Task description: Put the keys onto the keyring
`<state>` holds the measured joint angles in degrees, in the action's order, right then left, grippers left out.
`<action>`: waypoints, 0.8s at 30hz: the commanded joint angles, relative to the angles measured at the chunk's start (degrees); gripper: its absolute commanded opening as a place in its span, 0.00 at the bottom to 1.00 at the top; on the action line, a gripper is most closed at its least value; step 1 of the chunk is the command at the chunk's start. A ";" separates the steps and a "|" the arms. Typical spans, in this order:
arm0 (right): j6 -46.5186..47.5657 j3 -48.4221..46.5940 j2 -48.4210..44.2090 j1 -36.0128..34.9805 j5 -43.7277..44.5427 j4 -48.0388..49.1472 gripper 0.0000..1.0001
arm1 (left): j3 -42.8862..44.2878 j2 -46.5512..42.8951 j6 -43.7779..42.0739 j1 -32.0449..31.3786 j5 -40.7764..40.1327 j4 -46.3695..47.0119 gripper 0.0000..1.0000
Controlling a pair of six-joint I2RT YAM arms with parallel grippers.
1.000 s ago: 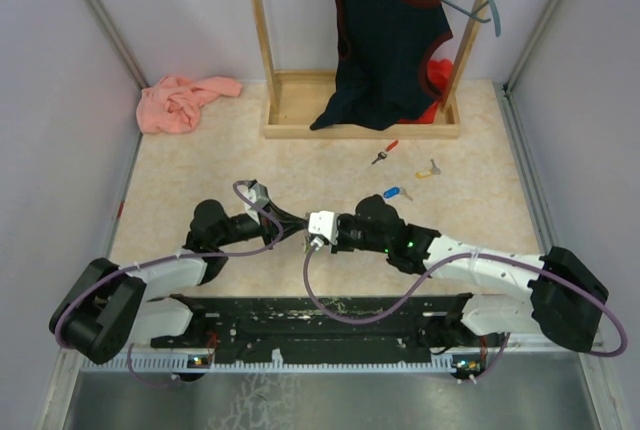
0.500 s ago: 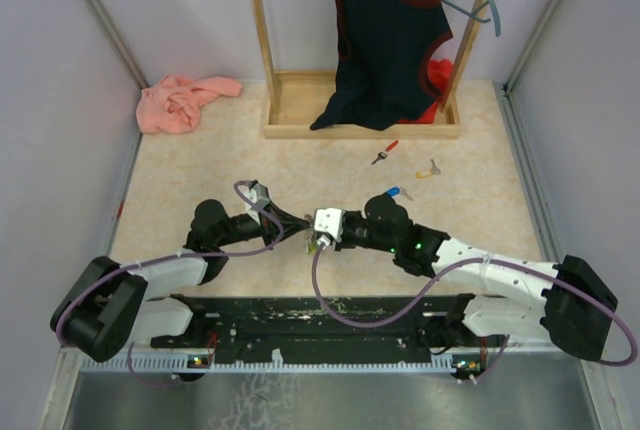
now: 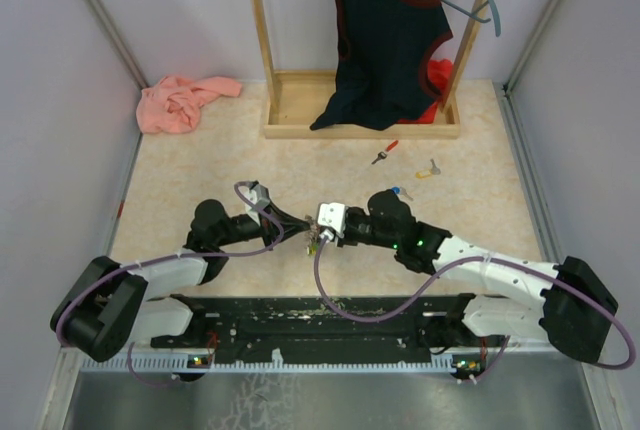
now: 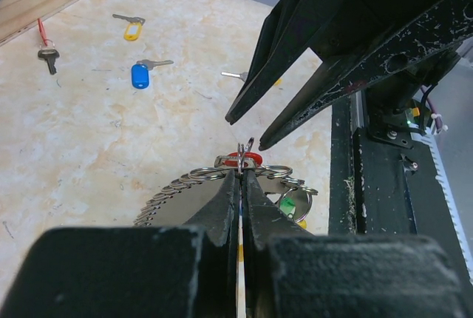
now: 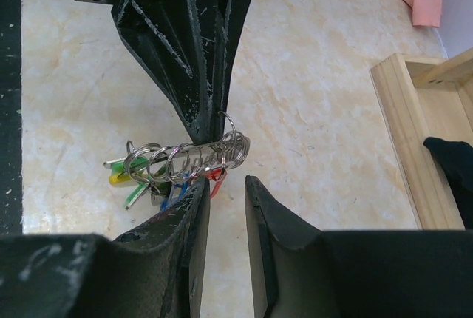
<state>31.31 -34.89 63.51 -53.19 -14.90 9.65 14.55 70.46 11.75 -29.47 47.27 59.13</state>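
Note:
The keyring [image 5: 188, 157] is a row of steel rings with green, yellow, blue and red-tagged keys hanging under it. My left gripper [image 4: 242, 174] is shut on the keyring [image 4: 222, 177] and holds it well above the table; its black fingers [image 5: 194, 59] reach across to the rings. My right gripper [image 5: 226, 185] is open just in front of the red tag [image 5: 216, 177], with nothing between its fingers [image 4: 284, 74]. Loose keys lie farther out: a blue one [image 4: 140, 74], a yellow one [image 4: 131, 29] and a red-corded one [image 4: 46, 53]. Both grippers meet at the keyring [image 3: 312, 238].
A wooden rack [image 3: 300, 110] with a dark garment [image 3: 385, 40] stands at the back. A pink cloth [image 3: 180, 100] lies at the back left. The black base rail [image 4: 369, 185] runs in front of the keyring. The red-corded key [image 3: 385, 153] and the yellow one [image 3: 428, 169] lie right of centre.
My right gripper has opened and its arm has risen slightly, now covering part of the blue key. The left gripper has stayed shut on the keyring.

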 commanded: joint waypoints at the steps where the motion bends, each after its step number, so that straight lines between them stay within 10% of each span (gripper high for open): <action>1: -1.21 -2.62 0.43 0.45 -3.41 2.03 0.26 | 1.49 0.13 -0.56 0.16 1.55 1.95 0.01; 24: -1.87 -2.45 2.81 0.72 -4.61 3.82 0.17 | 1.89 0.82 -0.41 0.17 3.39 2.89 0.01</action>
<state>30.15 -34.92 65.91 -52.95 -17.89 11.49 14.61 71.22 11.73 -29.47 49.54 59.16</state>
